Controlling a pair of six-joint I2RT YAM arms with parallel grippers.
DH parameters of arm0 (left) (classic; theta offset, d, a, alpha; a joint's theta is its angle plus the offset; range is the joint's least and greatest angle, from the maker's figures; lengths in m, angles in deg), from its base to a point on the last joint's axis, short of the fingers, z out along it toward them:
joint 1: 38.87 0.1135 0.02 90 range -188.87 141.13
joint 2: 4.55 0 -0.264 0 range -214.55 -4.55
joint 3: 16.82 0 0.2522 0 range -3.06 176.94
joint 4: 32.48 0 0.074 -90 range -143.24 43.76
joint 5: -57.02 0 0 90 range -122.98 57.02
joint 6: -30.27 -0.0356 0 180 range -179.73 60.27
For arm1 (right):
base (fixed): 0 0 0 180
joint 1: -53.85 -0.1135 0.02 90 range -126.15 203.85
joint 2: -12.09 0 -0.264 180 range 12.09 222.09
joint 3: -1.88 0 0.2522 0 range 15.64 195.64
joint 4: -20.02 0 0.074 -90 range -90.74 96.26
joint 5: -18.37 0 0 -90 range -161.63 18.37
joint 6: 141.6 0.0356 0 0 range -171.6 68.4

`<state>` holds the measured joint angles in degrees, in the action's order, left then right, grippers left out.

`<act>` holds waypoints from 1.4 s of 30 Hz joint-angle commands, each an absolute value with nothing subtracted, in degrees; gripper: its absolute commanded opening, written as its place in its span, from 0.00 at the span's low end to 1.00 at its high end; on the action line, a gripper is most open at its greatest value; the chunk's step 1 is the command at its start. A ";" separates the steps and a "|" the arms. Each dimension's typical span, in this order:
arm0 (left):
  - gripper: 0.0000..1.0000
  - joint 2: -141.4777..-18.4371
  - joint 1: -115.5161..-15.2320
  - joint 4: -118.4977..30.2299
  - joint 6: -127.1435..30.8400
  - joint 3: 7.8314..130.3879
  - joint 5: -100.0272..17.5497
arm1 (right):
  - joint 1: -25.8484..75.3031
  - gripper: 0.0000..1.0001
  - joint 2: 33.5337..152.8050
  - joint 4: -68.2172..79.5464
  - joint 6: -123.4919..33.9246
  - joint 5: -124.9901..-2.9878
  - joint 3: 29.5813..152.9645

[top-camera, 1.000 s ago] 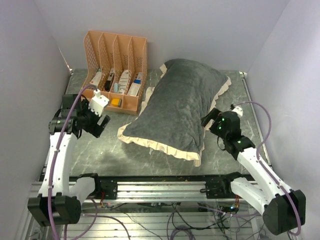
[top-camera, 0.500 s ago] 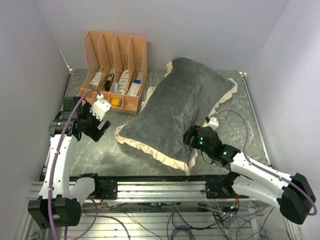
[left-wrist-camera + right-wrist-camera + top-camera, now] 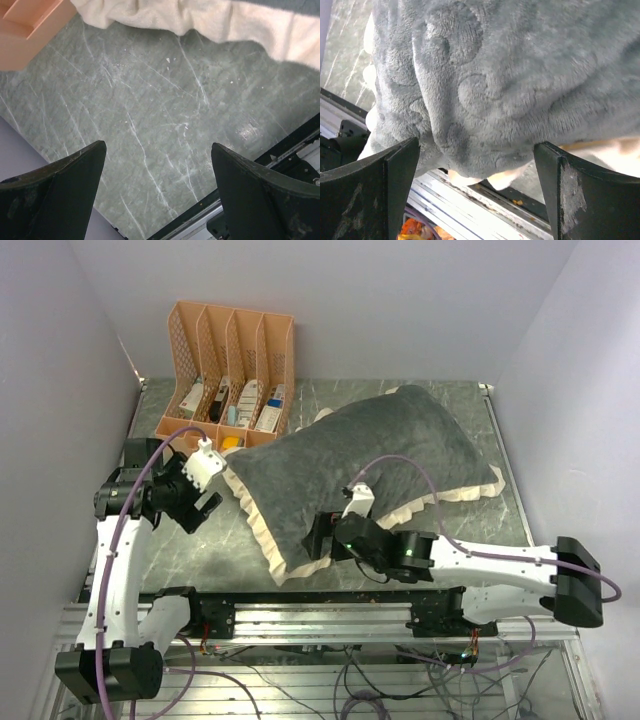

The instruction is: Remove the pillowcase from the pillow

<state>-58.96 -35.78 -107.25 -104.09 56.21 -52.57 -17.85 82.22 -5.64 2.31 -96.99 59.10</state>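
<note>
The grey plush pillowcase (image 3: 370,455), stuffed plump, lies slantwise across the marbled table (image 3: 200,550), from the middle of the near edge toward the right edge. Its near frilled corner bulges between the spread, unclenched fingers of the right gripper (image 3: 322,536). The left gripper (image 3: 157,165) hangs released over bare table by the left edge, just beside the frill. An orange file organiser (image 3: 230,380) stands in the far left corner.

the pillowcase (image 3: 370,455) sprawled across the middle of the table (image 3: 190,555), its frill just beside the orange file rack (image 3: 232,370), leaving hardly any gap there. bare marble lay open at near left under the left gripper (image 3: 157,165), jaws spread wide. the right gripper (image 3: 475,165) was crowded: grey plush bulged between its parted fingers, with the rail (image 3: 485,200) close below.
</note>
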 commanded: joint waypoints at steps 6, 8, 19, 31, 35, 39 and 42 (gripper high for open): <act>0.98 -55.49 -36.24 -115.13 -114.66 56.81 -56.60 | -17.48 1.00 61.02 -26.78 12.45 -107.30 55.85; 0.98 -54.80 -36.30 -116.49 -116.67 56.79 -57.23 | -17.15 1.00 55.72 -30.23 15.15 -108.37 52.99; 0.98 -48.98 -36.30 -116.56 -123.43 52.12 -52.86 | -13.23 0.98 47.05 -26.99 15.77 -110.20 44.21; 0.98 -45.70 -36.30 -116.43 -124.40 50.71 -53.14 | 18.77 0.63 67.77 2.43 -0.71 -75.16 42.72; 0.98 -43.47 -36.31 -115.41 -124.73 49.24 -54.03 | 18.63 0.27 67.24 2.76 -0.18 -71.89 43.44; 0.97 -41.66 -36.28 -114.72 -124.70 48.41 -55.84 | 17.67 0.00 62.61 -1.66 0.42 -71.85 44.26; 0.98 -40.52 -36.25 -114.62 -124.86 48.34 -57.57 | 15.23 0.00 58.82 -7.51 0.52 -74.15 46.80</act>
<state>-41.92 -35.85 -115.95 -124.00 48.86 -54.01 17.69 63.14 -2.82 0.80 -74.83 43.06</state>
